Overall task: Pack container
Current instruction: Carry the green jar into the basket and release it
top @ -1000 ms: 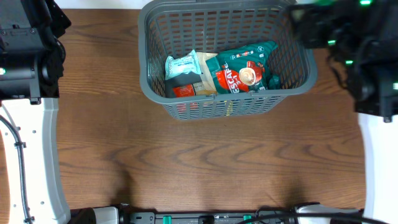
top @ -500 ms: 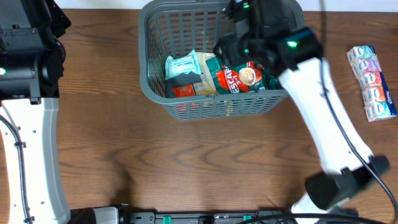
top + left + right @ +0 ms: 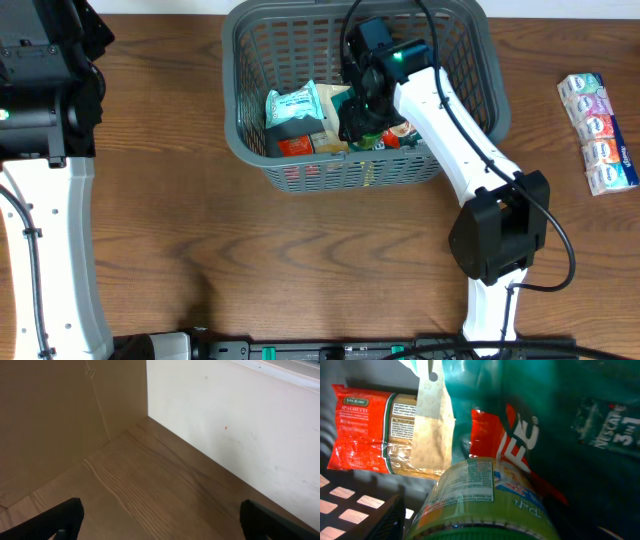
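The container, a large dark grey lattice basket (image 3: 240,120), stands at the back middle of the table. In it lie a pale blue packet (image 3: 292,105), a red spaghetti pack (image 3: 370,430) and a green and red Nescafe bag (image 3: 560,425). My right gripper (image 3: 362,125) reaches down inside the basket and is shut on a green-lidded jar (image 3: 485,500), held over the Nescafe bag and the spaghetti, close to the front wall. The left wrist view shows my left gripper (image 3: 160,520) open and empty over bare wood; the left arm (image 3: 45,90) is at the far left.
A pack of tissue packets (image 3: 598,130) lies on the table to the right of the basket. The basket's front wall (image 3: 350,505) is close under the jar. A pale wall (image 3: 240,420) stands behind the table's corner in the left wrist view.
My right arm has swung in from the back right and gone down into the basket with the jar. The tissue pack at the right came into view. The left arm has not moved.
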